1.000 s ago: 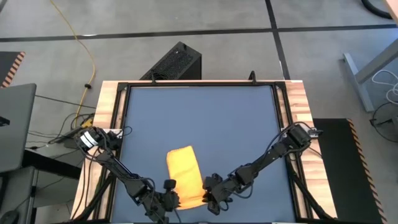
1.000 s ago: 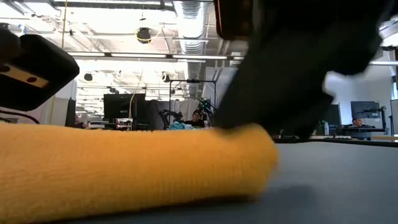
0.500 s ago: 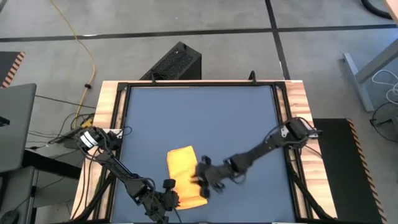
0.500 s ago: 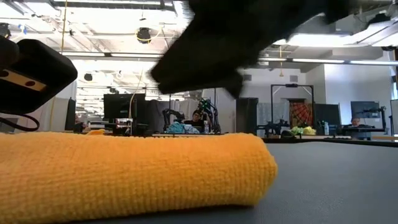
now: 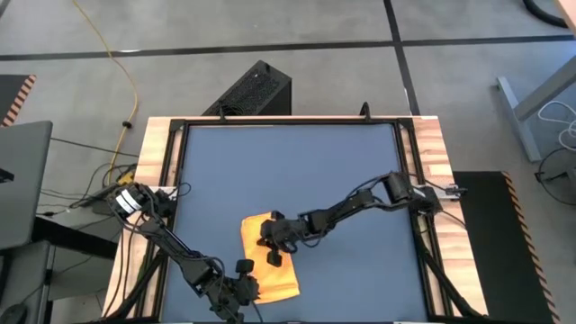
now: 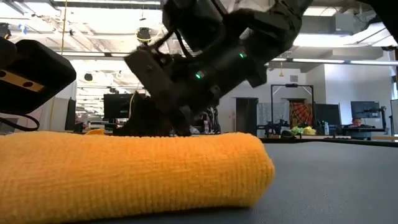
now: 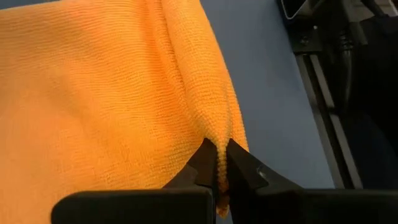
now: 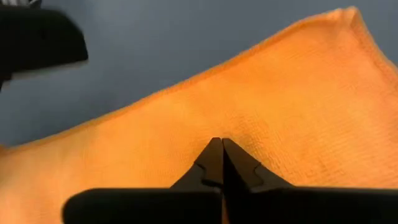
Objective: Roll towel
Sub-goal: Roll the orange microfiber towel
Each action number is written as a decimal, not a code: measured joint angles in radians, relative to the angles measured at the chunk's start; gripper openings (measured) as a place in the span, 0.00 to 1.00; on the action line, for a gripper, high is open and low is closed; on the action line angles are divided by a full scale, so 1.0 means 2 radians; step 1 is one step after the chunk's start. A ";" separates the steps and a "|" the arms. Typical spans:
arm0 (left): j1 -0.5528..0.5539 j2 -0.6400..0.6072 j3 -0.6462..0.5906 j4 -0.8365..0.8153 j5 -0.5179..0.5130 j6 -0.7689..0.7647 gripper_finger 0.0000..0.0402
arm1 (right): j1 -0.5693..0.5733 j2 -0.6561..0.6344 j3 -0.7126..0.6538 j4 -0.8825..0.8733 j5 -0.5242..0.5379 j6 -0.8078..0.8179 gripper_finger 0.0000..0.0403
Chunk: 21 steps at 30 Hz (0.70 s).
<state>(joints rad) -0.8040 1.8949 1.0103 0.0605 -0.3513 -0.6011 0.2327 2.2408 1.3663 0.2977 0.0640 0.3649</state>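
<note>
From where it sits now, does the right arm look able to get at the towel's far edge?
Probably yes. The right tool is already over the middle of the towel, fingers shut, with bare mat beyond the far edge. The left tool pinches the near edge, well out of the way.

I find no text, label, brand, number or sign that I can read in any of these views.

right gripper (image 5: 273, 249) gone from the near right corner of the towel (image 5: 282, 273), swung across and up over its middle, fingers now pressed together with tips down on the cloth, towel's near right corner left lying uncovered
</note>
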 joint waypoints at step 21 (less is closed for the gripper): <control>-0.020 -0.005 -0.001 0.022 0.018 -0.043 0.00 | 0.012 0.009 0.010 -0.052 0.120 0.015 0.04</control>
<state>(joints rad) -0.8449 1.8847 1.0088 0.1045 -0.3155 -0.6869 0.2577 2.2585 1.3857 0.1944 0.3035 0.3946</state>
